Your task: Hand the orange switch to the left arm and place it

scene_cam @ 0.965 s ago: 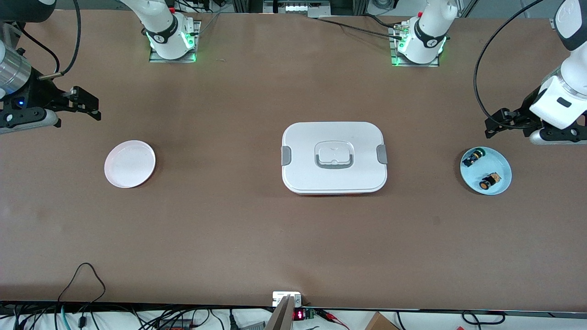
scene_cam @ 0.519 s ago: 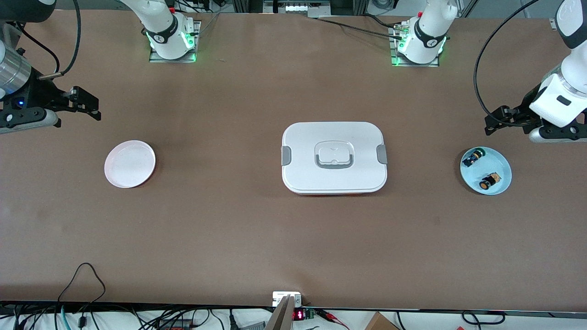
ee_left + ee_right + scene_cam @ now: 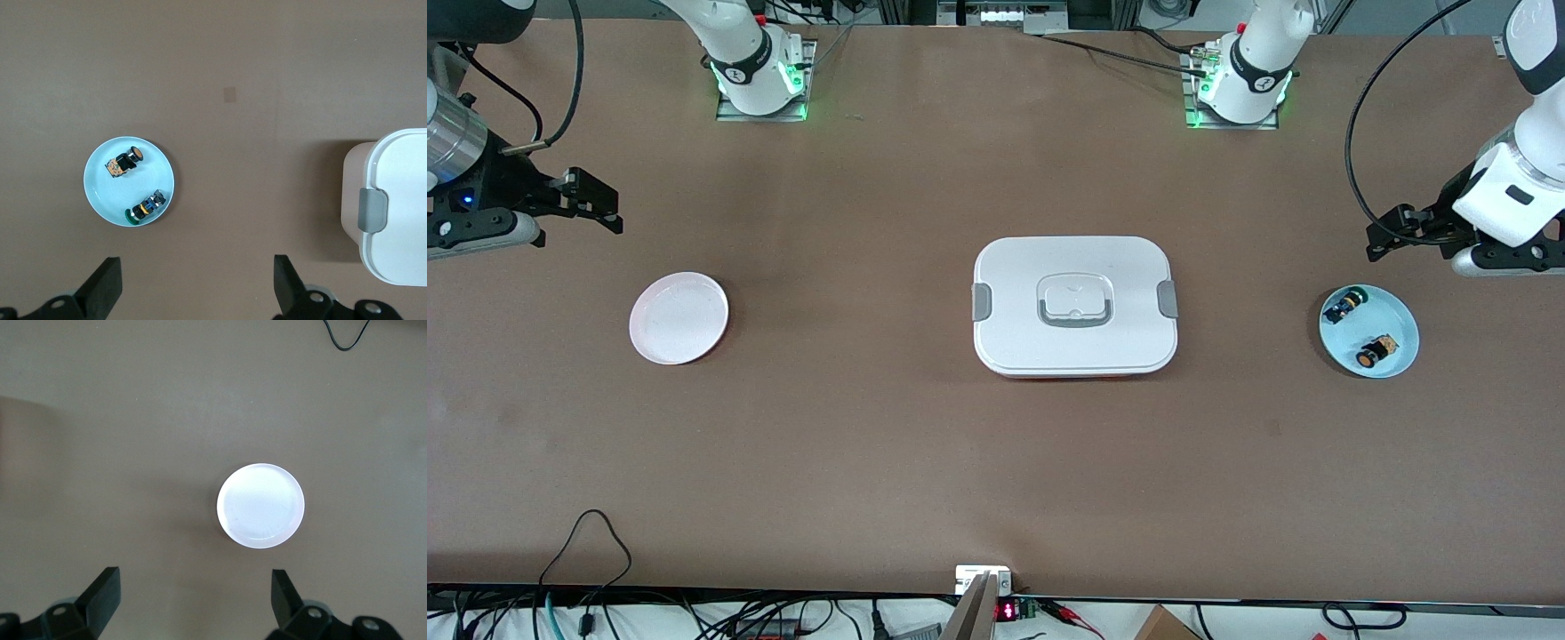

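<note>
I see a brown table (image 3: 871, 444) from above, with the white box (image 3: 1075, 305) lying shut at its middle. On a blue plate (image 3: 1398, 314) toward the left arm's end of the table rests the orange switch (image 3: 1376, 349), untouched; a blue switch (image 3: 1344, 306) shares the plate, farther from the front camera and apart from it. In the left wrist view the same plate (image 3: 100, 193) shows the orange switch (image 3: 124, 161) and the blue one (image 3: 145, 207) side by side. The left gripper (image 3: 1396, 233) hangs in the air over bare table just beside the blue plate, its jaws spread wide and holding nothing. Compared with a second ago, it has drifted slightly away from the plate; over the last half second I notice no further change. The right gripper (image 3: 596, 203) waits with jaws equally wide and empty, over bare table near a pink plate (image 3: 679, 317) at the right arm's end, unmoved. Its wrist view shows that plate (image 3: 261, 505) bare
</note>
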